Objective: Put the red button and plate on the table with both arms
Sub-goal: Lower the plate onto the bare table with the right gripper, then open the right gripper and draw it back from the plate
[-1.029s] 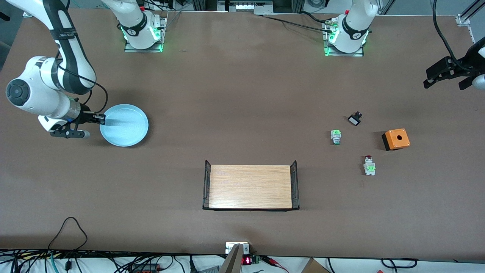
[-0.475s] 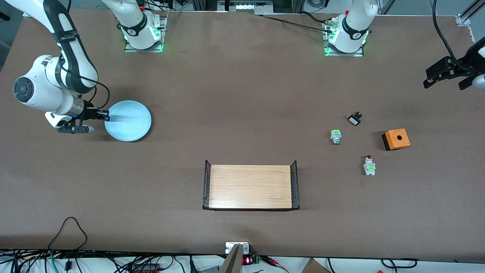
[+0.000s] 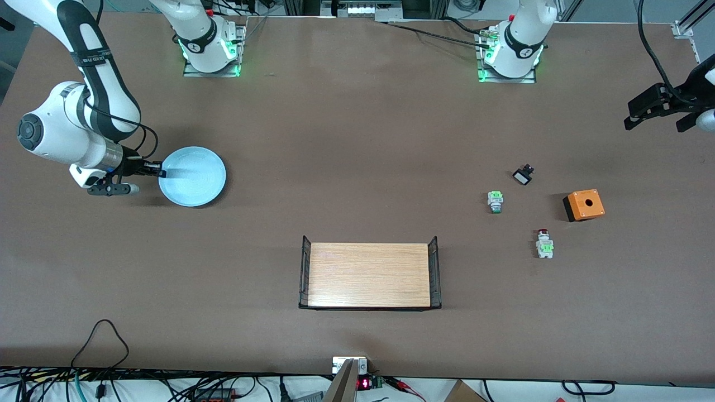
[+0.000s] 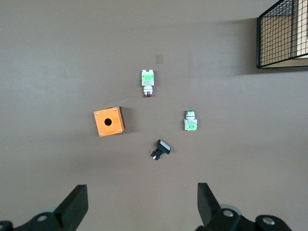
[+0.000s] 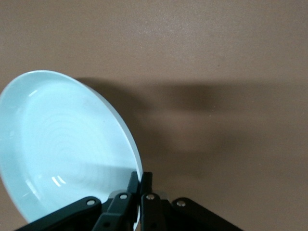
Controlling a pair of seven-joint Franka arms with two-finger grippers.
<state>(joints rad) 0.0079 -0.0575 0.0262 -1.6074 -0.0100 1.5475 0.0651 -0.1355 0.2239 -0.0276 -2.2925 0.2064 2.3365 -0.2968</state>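
The pale blue plate (image 3: 192, 177) is held by its rim over the brown table (image 3: 346, 139) at the right arm's end. My right gripper (image 3: 161, 173) is shut on that rim; the right wrist view shows the plate (image 5: 57, 144) tilted, pinched between my right gripper's (image 5: 141, 179) fingers. The red button (image 3: 544, 243) lies on the table at the left arm's end, nearer the front camera than the orange box. It also shows in the left wrist view (image 4: 147, 82). My left gripper (image 3: 654, 110) is open and empty, high over the table's left-arm end (image 4: 142, 204).
An orange box with a hole (image 3: 584, 205), a green-capped switch (image 3: 495, 201) and a small black part (image 3: 523, 175) lie near the red button. A light-wood tray with black wire ends (image 3: 370, 274) stands at the middle, near the front edge.
My right gripper has carried the plate a little away from the front camera and toward the table's middle. The left arm has not moved.
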